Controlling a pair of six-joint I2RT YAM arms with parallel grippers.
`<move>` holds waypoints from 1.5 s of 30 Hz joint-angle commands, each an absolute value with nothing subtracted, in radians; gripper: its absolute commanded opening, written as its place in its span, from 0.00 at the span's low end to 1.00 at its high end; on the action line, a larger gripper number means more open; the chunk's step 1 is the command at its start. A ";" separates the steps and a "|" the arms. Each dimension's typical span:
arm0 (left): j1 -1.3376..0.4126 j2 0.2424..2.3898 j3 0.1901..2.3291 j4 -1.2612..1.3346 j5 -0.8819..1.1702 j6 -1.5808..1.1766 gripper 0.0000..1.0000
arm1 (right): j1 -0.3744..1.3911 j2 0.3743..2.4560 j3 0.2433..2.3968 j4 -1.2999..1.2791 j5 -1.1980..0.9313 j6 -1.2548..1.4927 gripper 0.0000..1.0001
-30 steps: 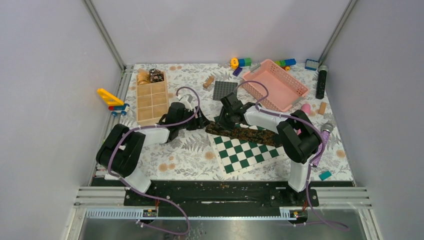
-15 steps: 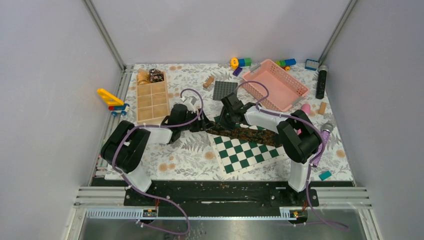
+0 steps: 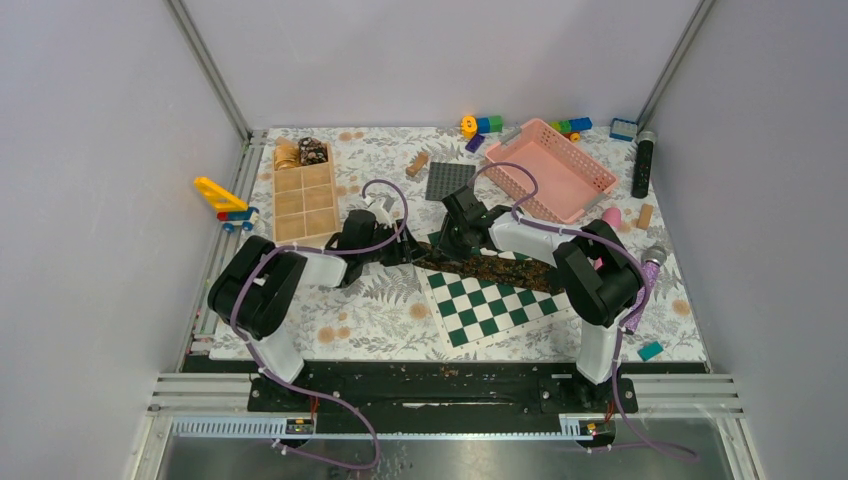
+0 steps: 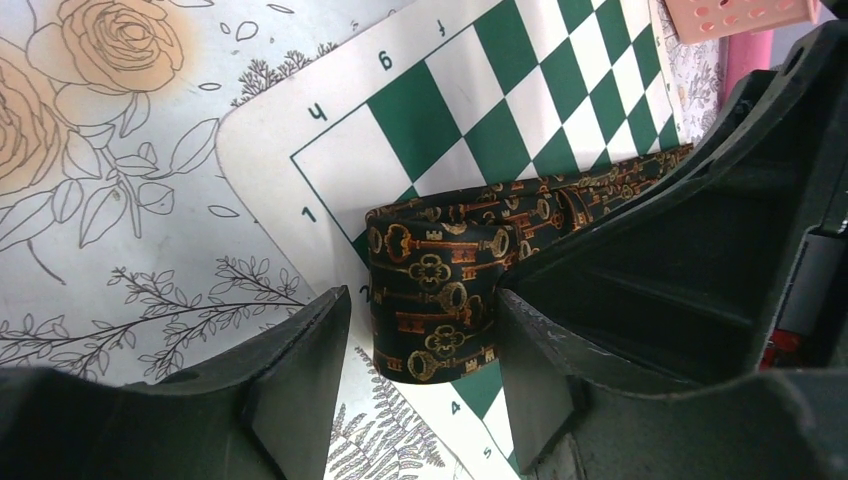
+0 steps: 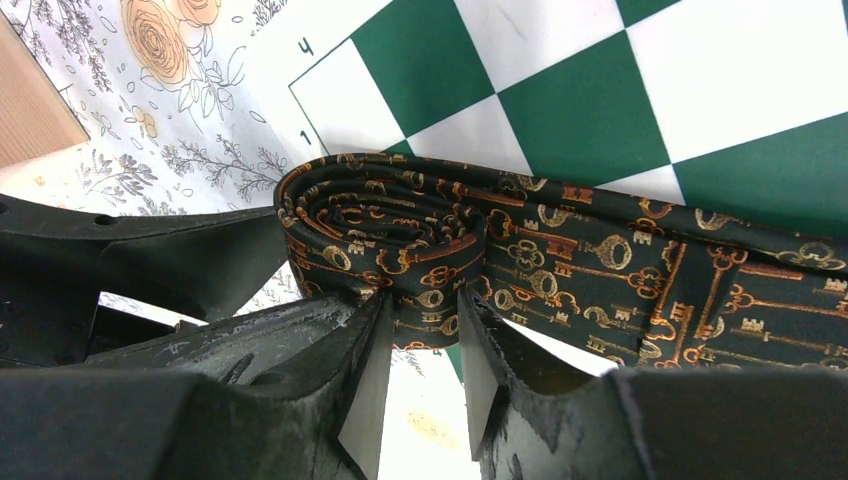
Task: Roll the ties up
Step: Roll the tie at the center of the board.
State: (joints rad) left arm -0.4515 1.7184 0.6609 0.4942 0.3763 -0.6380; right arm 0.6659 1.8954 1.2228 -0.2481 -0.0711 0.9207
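Observation:
A dark brown-black tie with gold key pattern (image 3: 490, 268) lies across the green chessboard mat (image 3: 490, 308); its left end is wound into a small coil (image 5: 370, 220). My right gripper (image 5: 422, 320) is shut on the coil's near edge, also seen from above (image 3: 443, 243). My left gripper (image 4: 420, 330) is open around the coil (image 4: 435, 290), which touches its right finger; from above the gripper (image 3: 408, 250) sits just left of the coil. A golden-tan coil (image 3: 287, 153) and a dark speckled coil (image 3: 313, 152) sit in the wooden tray's far compartments.
The wooden compartment tray (image 3: 303, 200) stands at the left, a pink basket (image 3: 552, 168) at the back right, a grey baseplate (image 3: 450, 180) behind the grippers. A black cylinder (image 3: 642, 165), purple microphone (image 3: 651, 262) and toy blocks (image 3: 482, 125) lie around.
My left arm has moved right, bringing its open gripper around the coiled end of the tie. My right gripper has stayed on the coil.

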 commanded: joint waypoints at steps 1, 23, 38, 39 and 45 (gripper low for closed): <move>-0.457 1.728 0.666 0.589 0.422 -0.647 0.55 | 0.654 1.904 1.197 -0.261 -0.047 0.905 0.36; -0.477 1.772 0.694 0.608 0.451 -0.658 0.51 | 0.635 1.879 1.126 -0.203 -0.064 0.930 0.31; -0.483 1.730 0.740 0.475 0.396 -0.632 0.41 | 0.616 1.658 1.082 -0.191 -0.060 0.824 0.57; -0.483 1.719 0.749 0.441 0.380 -0.624 0.41 | 0.612 1.625 1.075 -0.203 -0.047 0.809 0.59; -0.485 1.657 0.832 0.200 0.251 -0.555 0.41 | 0.587 1.423 0.986 -0.256 0.038 0.747 0.65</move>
